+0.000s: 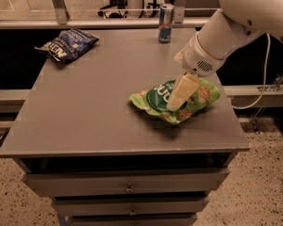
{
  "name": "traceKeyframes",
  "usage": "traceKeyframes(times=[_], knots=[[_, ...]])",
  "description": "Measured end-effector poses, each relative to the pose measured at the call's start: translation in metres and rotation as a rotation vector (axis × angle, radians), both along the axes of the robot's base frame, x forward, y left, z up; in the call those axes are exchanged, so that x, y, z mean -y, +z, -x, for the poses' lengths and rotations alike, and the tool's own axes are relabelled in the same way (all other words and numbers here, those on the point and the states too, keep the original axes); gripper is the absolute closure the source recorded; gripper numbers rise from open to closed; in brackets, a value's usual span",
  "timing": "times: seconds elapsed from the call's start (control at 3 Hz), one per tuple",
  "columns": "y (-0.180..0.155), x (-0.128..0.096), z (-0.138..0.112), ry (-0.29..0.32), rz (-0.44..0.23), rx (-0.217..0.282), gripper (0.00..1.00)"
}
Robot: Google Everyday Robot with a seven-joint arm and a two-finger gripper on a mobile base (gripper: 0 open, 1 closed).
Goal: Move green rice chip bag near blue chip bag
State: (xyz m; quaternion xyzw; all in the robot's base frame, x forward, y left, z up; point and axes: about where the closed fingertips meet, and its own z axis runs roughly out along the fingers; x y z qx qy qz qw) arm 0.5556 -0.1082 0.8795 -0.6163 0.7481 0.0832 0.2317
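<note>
Light, slick and easily crushed, the green rice chip bag (153, 100) lies near-right on the tabletop (99, 112), well apart from the far-left blue chip bag (68, 44) and probably best pinched by its loose film; the hand (175, 105) sits on its middle, and I cannot tell whether it grips.

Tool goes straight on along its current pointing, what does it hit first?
The green rice chip bag: the tool points down onto it at the right of the table, apparently touching it, though depth is unclear.
</note>
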Motion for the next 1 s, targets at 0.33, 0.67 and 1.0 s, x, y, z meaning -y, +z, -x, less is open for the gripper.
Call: traceKeyframes(times=[0.33, 0.67, 1.0], knots=[[-0.0076, 0.0027, -0.0011, -0.009, 0.009, -0.016, 0.00], [-0.0157, 0.0053, -0.0022, -0.013, 0.013, -0.031, 0.14], [-0.0137, 0.0085, -0.0019, -0.016, 0.016, -0.029, 0.37]])
